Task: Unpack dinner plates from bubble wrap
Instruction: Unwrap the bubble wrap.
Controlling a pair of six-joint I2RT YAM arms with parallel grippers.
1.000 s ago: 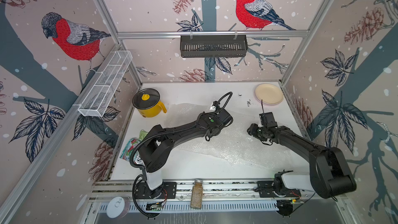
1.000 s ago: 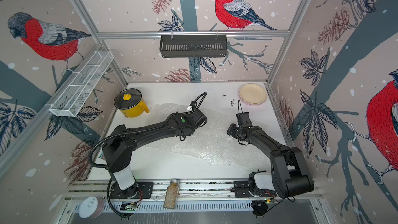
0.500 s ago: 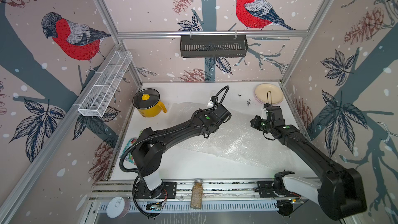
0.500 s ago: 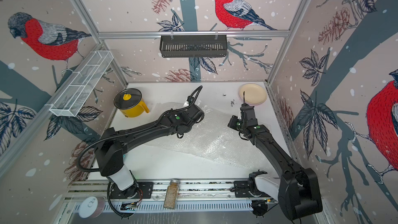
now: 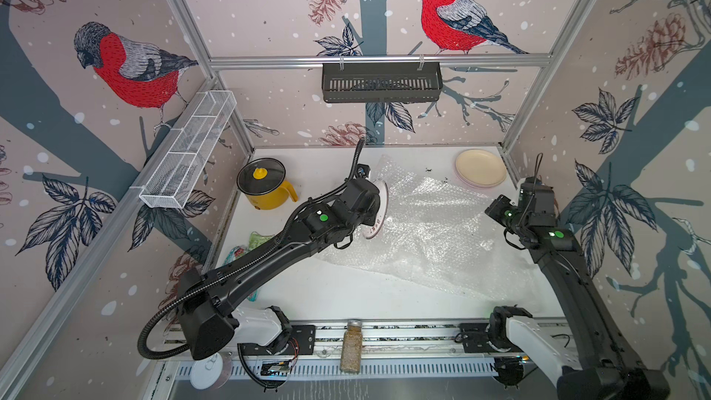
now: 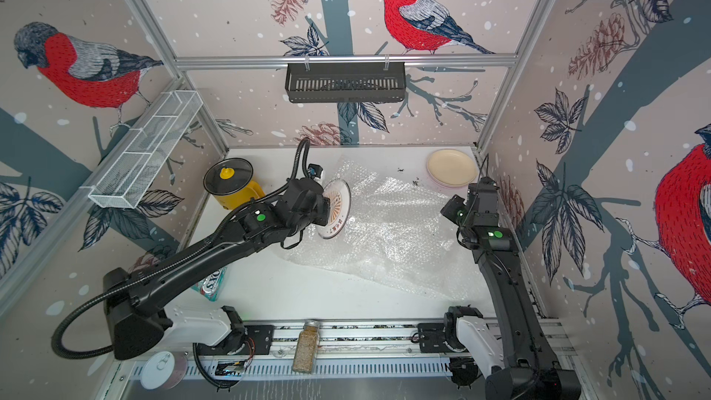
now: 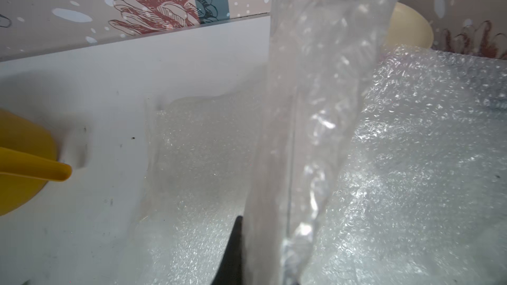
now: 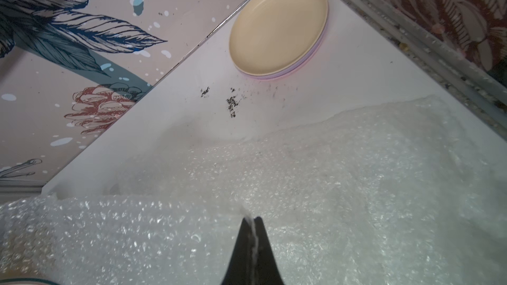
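My left gripper is shut on the rim of a white dinner plate with an orange sunburst print, holding it on edge above the table. In the left wrist view the plate runs edge-on from the gripper, with a fold of bubble wrap draped against it. The bubble wrap spreads over the middle of the table to the right. My right gripper is shut on a thin edge of it near the right wall. A cream plate tops a stack in the back right corner.
A yellow pot with a black glass lid stands at the back left. Snack bags lie under the left arm. A spice jar and a white tin lid sit on the front rail. Dark crumbs lie near the stack.
My right gripper shut on the wrap's edge and pulled it right, towards the wall. The left gripper rose, and the sunburst plate now stands bare of the wrap.
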